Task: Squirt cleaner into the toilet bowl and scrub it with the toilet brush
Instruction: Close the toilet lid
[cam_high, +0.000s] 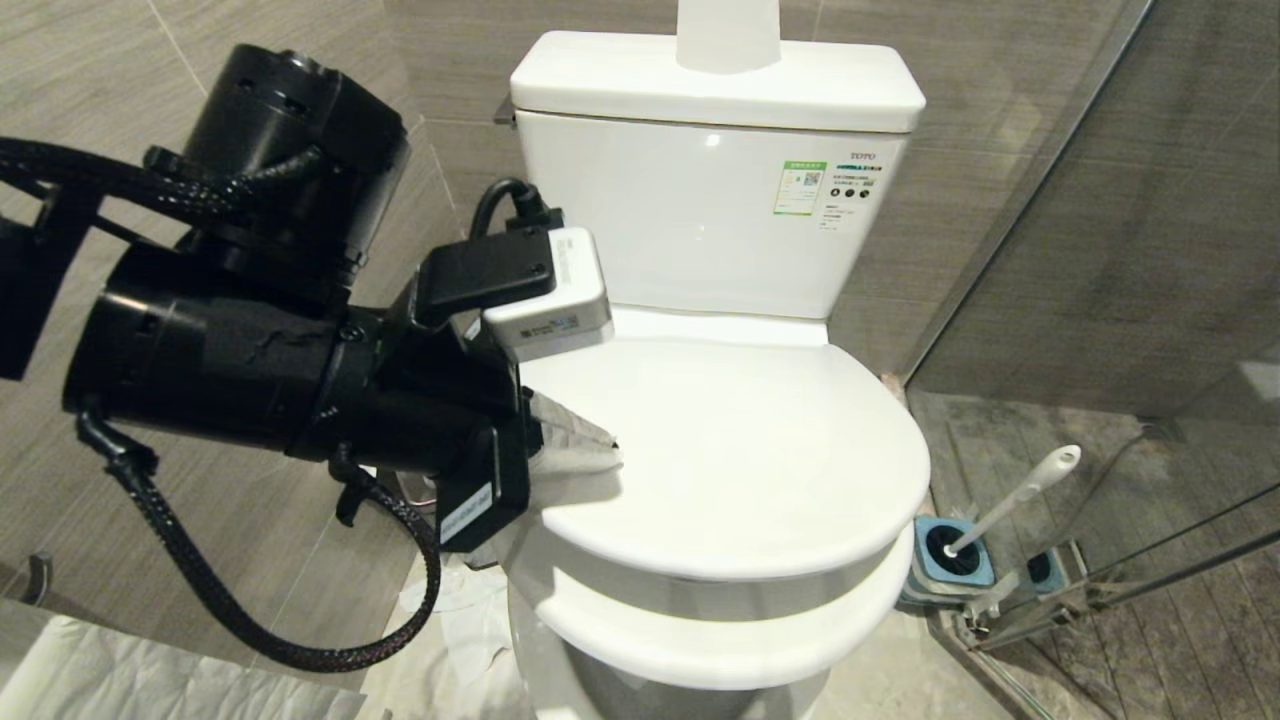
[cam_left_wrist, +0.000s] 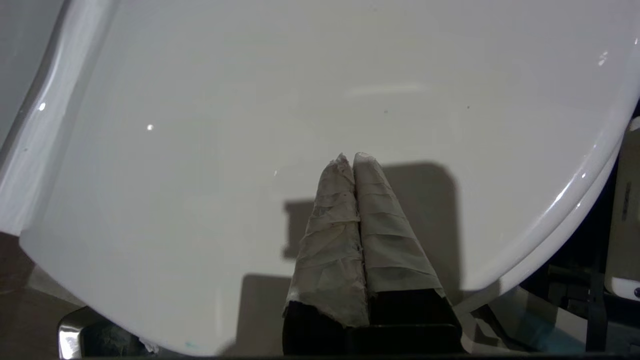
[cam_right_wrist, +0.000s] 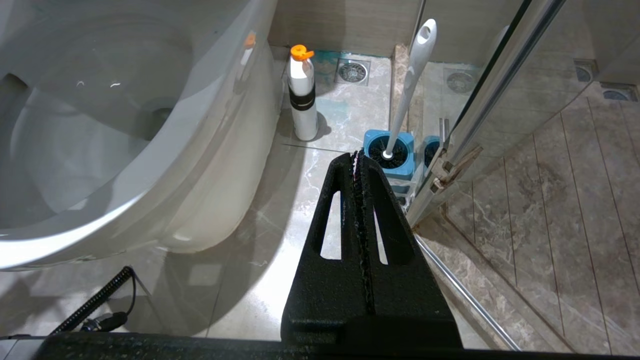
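Observation:
The toilet's white lid (cam_high: 740, 450) is partly raised above the seat; the inside of the toilet bowl and the bowl's glossy outer wall (cam_right_wrist: 210, 150) show in the right wrist view. My left gripper (cam_high: 612, 445) (cam_left_wrist: 352, 156), its fingers wrapped in pale tape, is shut and empty just above the lid (cam_left_wrist: 225, 125) near its left edge. The toilet brush (cam_high: 1020, 492) (cam_right_wrist: 407, 85) stands slanted in its blue-topped holder (cam_high: 955, 560) (cam_right_wrist: 390, 152) on the floor to the right of the toilet. My right gripper (cam_right_wrist: 356, 154) hangs shut and empty, low above the floor short of the holder.
A white bottle with an orange cap (cam_right_wrist: 303, 95) stands on the floor beside the bowl, with teal smears (cam_right_wrist: 325, 55) and a floor drain (cam_right_wrist: 352, 71) behind it. A glass shower door (cam_high: 1100, 250) and its metal frame (cam_right_wrist: 440, 170) close off the right. The cistern (cam_high: 715, 200) stands behind.

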